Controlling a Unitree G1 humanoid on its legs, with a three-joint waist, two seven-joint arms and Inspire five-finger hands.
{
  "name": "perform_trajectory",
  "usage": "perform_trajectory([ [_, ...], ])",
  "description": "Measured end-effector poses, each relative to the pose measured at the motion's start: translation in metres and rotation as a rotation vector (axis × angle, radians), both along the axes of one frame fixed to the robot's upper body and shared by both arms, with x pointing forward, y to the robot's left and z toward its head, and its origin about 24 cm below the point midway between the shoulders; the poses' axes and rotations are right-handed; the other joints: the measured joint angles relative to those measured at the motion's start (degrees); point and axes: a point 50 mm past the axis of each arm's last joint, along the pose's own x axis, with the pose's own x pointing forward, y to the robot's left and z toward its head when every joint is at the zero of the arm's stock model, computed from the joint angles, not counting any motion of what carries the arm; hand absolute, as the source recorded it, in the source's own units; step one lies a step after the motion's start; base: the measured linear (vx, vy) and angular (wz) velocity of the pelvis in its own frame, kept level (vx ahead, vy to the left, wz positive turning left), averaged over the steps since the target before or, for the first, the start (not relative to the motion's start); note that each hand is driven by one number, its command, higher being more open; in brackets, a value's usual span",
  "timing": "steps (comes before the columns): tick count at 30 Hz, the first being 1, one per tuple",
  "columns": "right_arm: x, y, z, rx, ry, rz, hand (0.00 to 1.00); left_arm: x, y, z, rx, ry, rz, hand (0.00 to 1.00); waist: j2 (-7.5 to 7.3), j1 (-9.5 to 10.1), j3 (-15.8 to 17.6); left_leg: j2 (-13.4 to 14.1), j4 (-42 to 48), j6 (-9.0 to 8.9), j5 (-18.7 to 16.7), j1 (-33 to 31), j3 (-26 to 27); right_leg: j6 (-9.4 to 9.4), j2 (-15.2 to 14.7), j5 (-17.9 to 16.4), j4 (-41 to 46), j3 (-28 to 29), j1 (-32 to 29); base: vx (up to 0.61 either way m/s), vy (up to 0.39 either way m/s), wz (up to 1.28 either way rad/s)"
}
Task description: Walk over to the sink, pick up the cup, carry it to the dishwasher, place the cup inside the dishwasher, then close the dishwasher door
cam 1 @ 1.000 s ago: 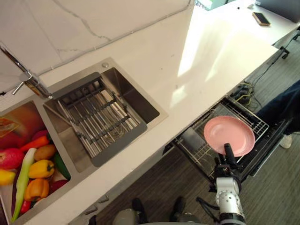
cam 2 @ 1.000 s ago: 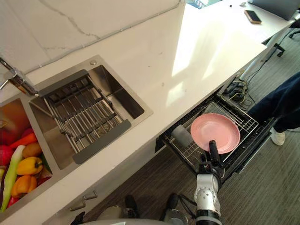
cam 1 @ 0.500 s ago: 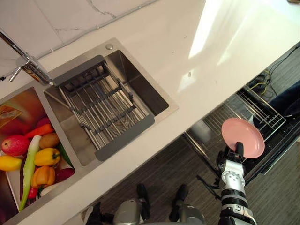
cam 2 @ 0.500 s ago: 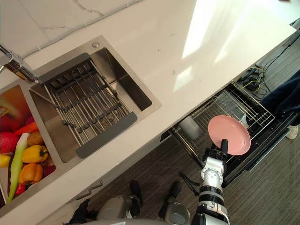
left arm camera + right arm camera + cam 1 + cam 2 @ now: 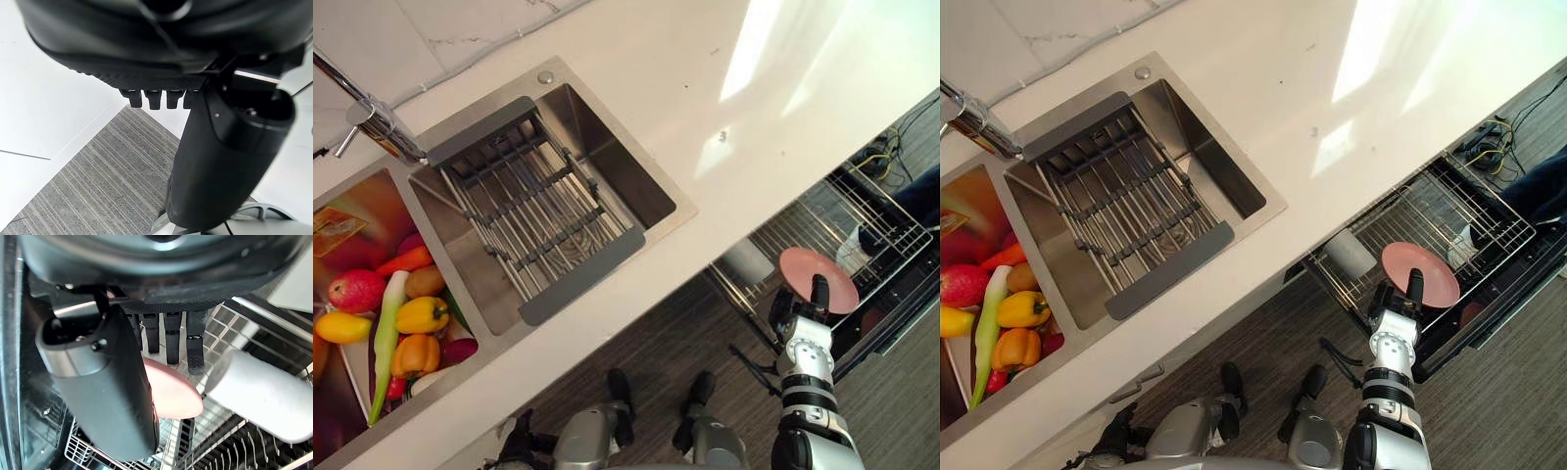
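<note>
The left hand [image 5: 161,49] hangs over grey carpet, fingers relaxed and holding nothing. To the right, the right hand [image 5: 800,311] lets go of a pink plate [image 5: 803,264] on the pulled-out dishwasher rack [image 5: 891,220]. The cup [image 5: 745,262] lies on its side in that rack, just left of the plate. Farther left, a metal drainer [image 5: 524,211] sits in the sink [image 5: 607,157].

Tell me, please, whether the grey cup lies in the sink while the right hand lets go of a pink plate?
Not in the sink: the left eye view shows the cup lying in the dishwasher rack, while the right hand lets go of the pink plate.
</note>
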Motion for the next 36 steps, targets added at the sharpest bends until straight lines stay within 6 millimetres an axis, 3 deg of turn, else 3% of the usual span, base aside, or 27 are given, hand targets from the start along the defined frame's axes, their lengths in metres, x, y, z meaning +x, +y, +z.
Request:
perform_trajectory([
  [3,0.002,0.003,0.005,0.031,-0.111,-0.017,1.0,0.0,-0.001,0.0,0.002,0.0,-0.01,1.0,0.09,0.0,0.0,-0.1,-0.2,0.02,0.0,0.0,-0.1,0.0,0.0,0.0,0.0,0.0,0.0,0.0,0.0,0.0],
  [7,-0.003,0.015,0.024,-0.058,-0.225,0.081,1.0,0.001,-0.001,0.0,0.007,0.0,-0.023,1.0,0.12,-0.1,0.1,-0.1,-0.4,0.02,0.0,0.3,-0.4,0.0,0.0,0.0,0.0,0.0,0.3,0.0,0.0,0.0],
  [10,-0.008,0.036,0.038,-0.112,-0.309,0.214,1.0,0.0,-0.001,0.0,0.011,0.005,-0.035,1.0,0.11,-0.42,0.0,-0.1,-0.8,0.02,0.0,1.3,-0.4,0.01,0.0,0.0,0.0,0.1,1.2,0.0,0.0,0.0],
  [15,-0.03,0.085,0.041,-0.2,-0.39,0.406,1.0,-0.007,0.001,-0.001,0.022,0.019,-0.032,1.0,-0.42,-1.72,-0.9,-0.4,-2.0,-0.65,-0.4,2.8,-0.2,0.18,-0.2,-0.7,0.0,0.5,2.1,0.0,0.0,0.0],
  [17,-0.038,0.093,0.037,-0.216,-0.387,0.445,1.0,-0.013,0.002,-0.003,0.024,0.038,-0.03,1.0,-0.52,-2.19,-2.1,-0.5,-2.3,-0.12,0.0,3.6,-0.1,0.22,-0.1,-0.7,0.0,0.7,2.6,0.03,-0.002,-0.03],
  [20,-0.047,0.09,0.033,-0.309,-0.365,0.461,1.0,-0.023,0.003,-0.005,0.033,0.076,-0.059,1.0,-0.64,-2.93,-4.6,-0.4,-3.2,-0.15,-0.1,5.5,-0.3,0.21,0.1,-0.7,0.0,1.1,4.2,0.08,-0.004,0.02],
  [24,-0.056,0.08,0.049,-0.49,-0.391,0.419,1.0,-0.034,0.005,-0.007,0.037,0.099,-0.054,1.0,-1.24,-3.75,-6.2,-0.4,-3.4,-0.28,-0.3,6.3,0.0,0.19,0.1,-0.7,0.0,1.6,4.6,0.02,-0.005,-0.04],
  [31,-0.074,0.06,0.109,-1.048,-0.377,0.241,1.0,-0.063,0.002,-0.011,0.035,0.162,-0.028,1.0,-1.66,-4.94,-8.9,-0.5,-4.6,-0.58,-0.6,9.7,2.4,0.8,0.2,-1.3,0.0,3.4,6.4,-0.01,-0.014,-0.17],
  [33,-0.086,0.052,0.132,-1.29,-0.281,0.116,1.0,-0.072,0.001,-0.011,0.036,0.181,-0.016,1.0,-1.62,-5.05,-10.2,-0.5,-4.7,-0.68,-0.7,10.2,3.0,1.13,0.3,-1.5,0.0,4.0,6.4,0.0,-0.035,-0.16],
  [36,-0.098,0.042,0.152,-1.507,-0.139,-0.047,1.0,-0.079,0.001,-0.012,0.036,0.197,-0.007,1.0,-1.71,-5.58,-10.7,-0.4,-4.8,-0.72,-0.7,11.0,3.4,1.13,0.4,-1.5,0.0,4.4,6.9,0.0,-0.029,-0.08],
])
